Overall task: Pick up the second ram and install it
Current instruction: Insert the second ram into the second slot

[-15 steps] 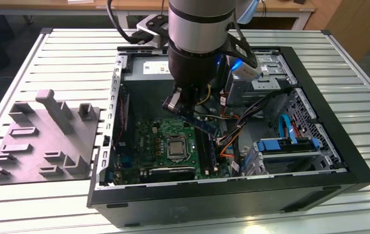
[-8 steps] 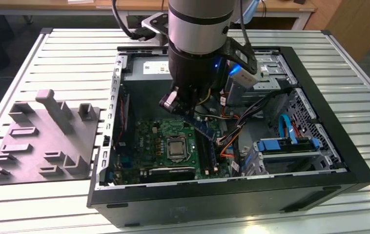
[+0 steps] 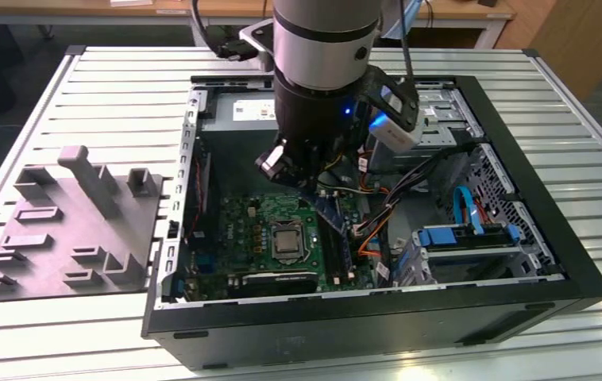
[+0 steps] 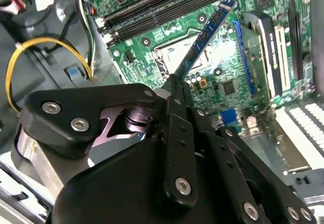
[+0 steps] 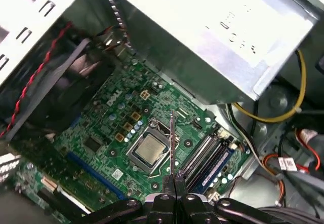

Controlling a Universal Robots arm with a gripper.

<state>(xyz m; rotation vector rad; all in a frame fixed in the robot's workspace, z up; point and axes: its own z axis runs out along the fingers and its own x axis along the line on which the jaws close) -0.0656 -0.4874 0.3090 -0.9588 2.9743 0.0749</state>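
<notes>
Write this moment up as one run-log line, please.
gripper: shut on second ram | position: above motherboard, inside open case | install: not yet done

The arm (image 3: 322,48), top centre of the exterior view, is a thick tube; pale grey above a black band, black below with a small blue light (image 3: 347,111); a white box (image 3: 395,133) sits on its side; the gripper (image 4: 177,79) in the second wrist view is matt black, its flat links pinned with silver screws (image 4: 183,185).
</notes>
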